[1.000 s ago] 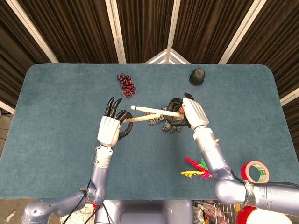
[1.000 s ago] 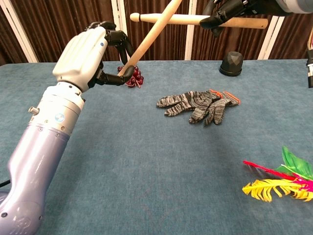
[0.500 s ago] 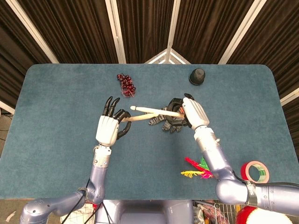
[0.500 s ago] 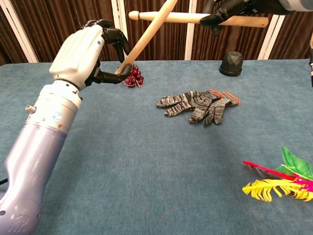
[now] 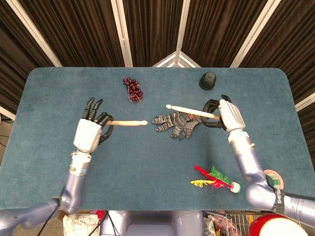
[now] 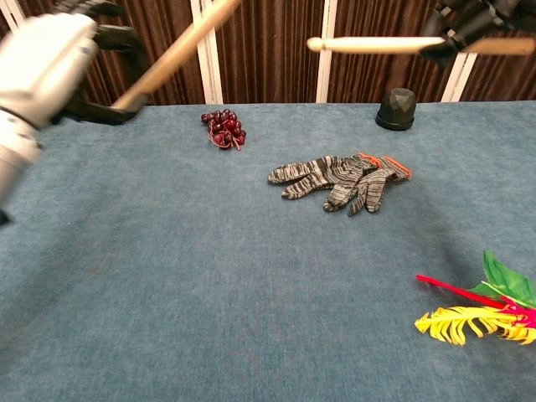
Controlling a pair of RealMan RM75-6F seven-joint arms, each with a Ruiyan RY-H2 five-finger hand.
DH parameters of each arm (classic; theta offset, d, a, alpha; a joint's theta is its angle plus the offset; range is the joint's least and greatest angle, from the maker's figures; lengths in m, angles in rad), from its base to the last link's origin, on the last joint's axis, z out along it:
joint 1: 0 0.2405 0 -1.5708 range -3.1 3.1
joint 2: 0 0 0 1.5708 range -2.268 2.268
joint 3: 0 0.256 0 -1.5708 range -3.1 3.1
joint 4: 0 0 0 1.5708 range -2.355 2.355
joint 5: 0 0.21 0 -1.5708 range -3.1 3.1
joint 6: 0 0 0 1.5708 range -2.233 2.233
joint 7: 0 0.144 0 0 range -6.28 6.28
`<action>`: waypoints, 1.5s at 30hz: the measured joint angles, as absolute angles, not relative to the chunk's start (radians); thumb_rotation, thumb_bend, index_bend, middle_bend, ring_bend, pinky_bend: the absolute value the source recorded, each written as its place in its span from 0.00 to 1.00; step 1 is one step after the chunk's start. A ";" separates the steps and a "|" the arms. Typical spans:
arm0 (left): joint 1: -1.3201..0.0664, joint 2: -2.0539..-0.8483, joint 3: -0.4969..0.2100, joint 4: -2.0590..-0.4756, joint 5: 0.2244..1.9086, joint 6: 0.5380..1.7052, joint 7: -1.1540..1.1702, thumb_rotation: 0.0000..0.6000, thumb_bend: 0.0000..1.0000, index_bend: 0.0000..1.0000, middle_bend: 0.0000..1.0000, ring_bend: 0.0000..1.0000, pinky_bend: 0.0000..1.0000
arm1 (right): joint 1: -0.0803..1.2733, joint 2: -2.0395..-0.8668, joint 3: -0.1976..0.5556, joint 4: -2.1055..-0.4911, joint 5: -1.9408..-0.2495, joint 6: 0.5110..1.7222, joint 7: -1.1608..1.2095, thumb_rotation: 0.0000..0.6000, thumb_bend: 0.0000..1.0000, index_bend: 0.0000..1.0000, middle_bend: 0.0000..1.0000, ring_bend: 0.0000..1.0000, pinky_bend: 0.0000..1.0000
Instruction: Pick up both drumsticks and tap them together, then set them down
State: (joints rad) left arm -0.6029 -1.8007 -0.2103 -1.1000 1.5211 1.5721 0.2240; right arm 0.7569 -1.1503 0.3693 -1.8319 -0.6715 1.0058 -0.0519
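Since the earlier frame both hands have been drawn apart and the crossed drumsticks separated. Left drumstick (image 5: 127, 123): gripped by the left hand (image 5: 89, 133), held above the surface (image 5: 49, 98), tip pointing toward centre. Right drumstick (image 5: 191, 111): gripped by the right hand (image 5: 230, 115), held above the gloves (image 5: 176, 123). Also on the surface: dark red beads (image 5: 133, 89), black cup (image 5: 208, 80), coloured feathers (image 5: 210, 179), tape roll (image 5: 273, 178) at the near right edge.

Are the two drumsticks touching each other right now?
Apart. The head view shows bare table between the tip of the left drumstick and the tip of the right drumstick.
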 measured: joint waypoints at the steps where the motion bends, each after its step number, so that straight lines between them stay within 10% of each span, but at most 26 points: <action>1: -0.591 -1.768 -0.204 -1.126 1.518 1.566 0.235 1.00 0.52 0.65 0.60 0.12 0.00 | 0.739 -1.148 0.354 -1.814 -0.709 0.990 -0.027 1.00 0.40 0.79 0.64 0.45 0.04; 14: -0.441 -1.484 -0.105 -1.297 1.418 1.441 0.331 1.00 0.52 0.65 0.60 0.12 0.00 | 0.596 -1.201 0.215 -1.580 -1.084 0.917 0.223 1.00 0.40 0.79 0.64 0.45 0.04; 45: -0.498 -1.641 -0.040 -1.007 1.453 1.203 0.297 1.00 0.52 0.60 0.55 0.12 0.00 | 0.554 -1.365 0.127 -1.296 -1.222 0.877 0.240 1.00 0.40 0.70 0.58 0.42 0.03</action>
State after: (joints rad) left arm -0.4978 -1.6412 -0.0397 -1.0069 1.4530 1.2035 0.2969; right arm 0.5536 -1.3645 0.1270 -1.2955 -1.2224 0.8767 0.2399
